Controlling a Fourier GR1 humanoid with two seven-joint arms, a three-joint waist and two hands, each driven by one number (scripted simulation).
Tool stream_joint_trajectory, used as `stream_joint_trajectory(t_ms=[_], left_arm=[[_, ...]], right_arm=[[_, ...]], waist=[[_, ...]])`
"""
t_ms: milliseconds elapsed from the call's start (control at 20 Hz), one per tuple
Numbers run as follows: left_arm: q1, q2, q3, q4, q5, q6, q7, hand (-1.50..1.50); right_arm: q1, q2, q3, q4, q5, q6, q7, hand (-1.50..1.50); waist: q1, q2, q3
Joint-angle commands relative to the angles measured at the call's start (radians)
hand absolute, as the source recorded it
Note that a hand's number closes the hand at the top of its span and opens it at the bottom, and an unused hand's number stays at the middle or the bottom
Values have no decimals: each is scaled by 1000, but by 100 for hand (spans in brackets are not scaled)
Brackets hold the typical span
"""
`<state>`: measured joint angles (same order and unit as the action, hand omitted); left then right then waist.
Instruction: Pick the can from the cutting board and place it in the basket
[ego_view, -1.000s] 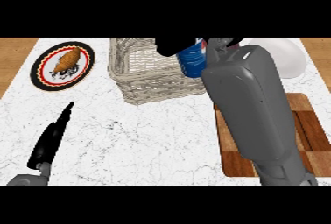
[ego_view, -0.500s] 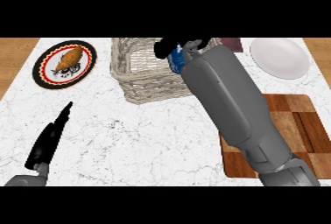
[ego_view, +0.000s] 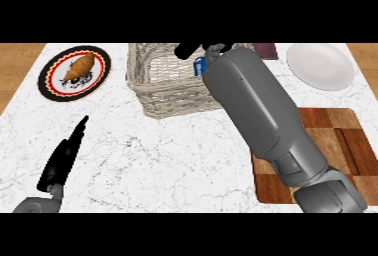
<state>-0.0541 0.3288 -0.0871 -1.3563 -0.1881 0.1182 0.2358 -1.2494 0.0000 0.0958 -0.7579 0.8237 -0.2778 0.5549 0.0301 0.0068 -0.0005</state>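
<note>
One head view looks steeply down on the white marbled worktop (ego_view: 170, 160). The right robot hand (ego_view: 193, 49) has let go of the small blue can (ego_view: 199, 66) (mostly hidden by the grey forearm), which is now in the pale woven wicker basket (ego_view: 159, 92). The brown wooden cutting board (ego_view: 347, 145) lies at the right, partly under that forearm. The left robot hand (ego_view: 63, 157) rests at lower left, fingers straight. A black-rimmed round plate with a croissant (ego_view: 74, 72) sits upper left; a plain white plate (ego_view: 321, 66) sits upper right.
</note>
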Motion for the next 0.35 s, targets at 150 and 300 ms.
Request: stream_joint_trajectory(t_ms=[150, 300], left_arm=[[26, 37, 44, -18, 20, -29, -14, 0], [85, 19, 26, -51, 13, -23, -17, 0]], right_arm=[[5, -4, -106, 7, -31, -196, 70, -150], [59, -108, -173, -42, -91, -165, 34, -150]], waist=[[-15, -5, 0], [-25, -9, 1]])
